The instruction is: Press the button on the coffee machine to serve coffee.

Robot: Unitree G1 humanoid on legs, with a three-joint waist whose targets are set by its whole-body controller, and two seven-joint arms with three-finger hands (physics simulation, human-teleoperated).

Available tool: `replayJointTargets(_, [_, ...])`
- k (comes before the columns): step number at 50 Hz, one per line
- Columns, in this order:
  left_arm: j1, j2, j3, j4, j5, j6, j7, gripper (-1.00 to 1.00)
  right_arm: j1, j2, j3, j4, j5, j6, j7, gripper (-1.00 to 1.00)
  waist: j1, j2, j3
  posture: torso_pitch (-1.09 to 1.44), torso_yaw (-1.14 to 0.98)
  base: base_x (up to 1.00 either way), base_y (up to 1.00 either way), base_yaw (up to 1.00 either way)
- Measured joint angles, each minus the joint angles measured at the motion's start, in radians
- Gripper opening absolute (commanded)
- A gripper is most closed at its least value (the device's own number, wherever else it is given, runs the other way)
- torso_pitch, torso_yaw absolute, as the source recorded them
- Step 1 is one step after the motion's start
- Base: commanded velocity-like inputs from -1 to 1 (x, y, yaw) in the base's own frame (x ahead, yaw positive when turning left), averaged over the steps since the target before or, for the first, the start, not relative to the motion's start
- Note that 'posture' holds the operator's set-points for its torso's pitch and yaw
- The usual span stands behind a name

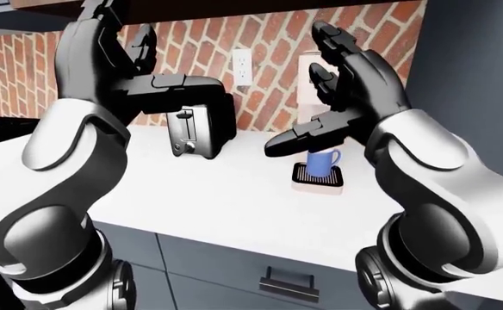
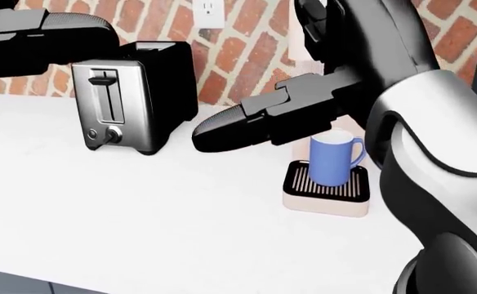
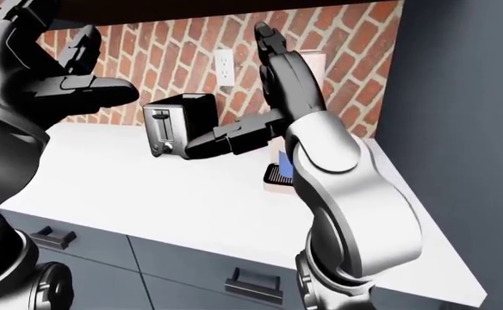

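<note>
The cream coffee machine (image 1: pixel 307 72) stands against the brick wall, mostly hidden behind my right hand. A blue mug (image 2: pixel 334 159) sits on its black drip grille (image 2: pixel 327 184). My right hand (image 1: pixel 320 90) is open and raised just in front of the machine's upper body, with its thumb (image 2: pixel 263 119) pointing left above the mug. I cannot see the button or tell whether a finger touches it. My left hand (image 1: pixel 148 58) is open and empty, held high at the left above the toaster.
A steel and black toaster (image 2: pixel 128 101) stands left of the machine on the white counter (image 1: pixel 217 194). A wall outlet (image 1: pixel 242 66) is between them. A dark tall panel (image 1: pixel 475 64) bounds the right. Grey drawers (image 1: pixel 288 284) run below the counter edge.
</note>
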Motion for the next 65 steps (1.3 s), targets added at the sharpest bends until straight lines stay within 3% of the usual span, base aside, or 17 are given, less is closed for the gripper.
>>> replayJointTargets(28, [0.0, 0.0, 0.0, 0.0, -0.001, -0.004, 0.002, 1.0, 0.049, 0.0, -0.004, 0.029, -0.036, -0.004, 0.023, 1.0, -0.003, 0.0, -0.004, -0.65, 0.0, 0.0, 0.0, 0.0])
replayJointTargets(65, [-0.003, 0.006, 0.001, 0.001, -0.015, -0.009, 0.012, 1.0, 0.089, -0.01, -0.001, 0.158, -0.091, -0.138, 0.051, 1.0, -0.003, 0.001, -0.005, -0.65, 0.0, 0.0, 0.0, 0.0])
